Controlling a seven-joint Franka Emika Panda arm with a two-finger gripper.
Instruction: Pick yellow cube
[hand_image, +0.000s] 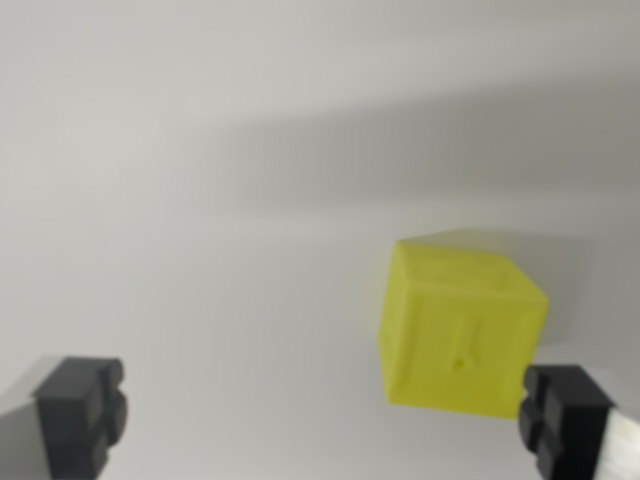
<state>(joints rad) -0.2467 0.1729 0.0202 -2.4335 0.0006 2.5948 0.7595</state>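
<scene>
A yellow cube (458, 328) rests on a pale grey surface, right of centre in the wrist view. One face shows a small hole and a short groove. My gripper (325, 420) is open, its two black fingertips at the bottom corners of the view. The left fingertip (82, 412) stands far from the cube. The right fingertip (565, 418) sits just beside the cube's lower right corner, and I cannot tell if it touches. Nothing is between the fingers; the cube lies mostly ahead of them and toward the right one.
The pale surface (200, 200) fills the whole view, crossed by a broad soft shadow above the cube.
</scene>
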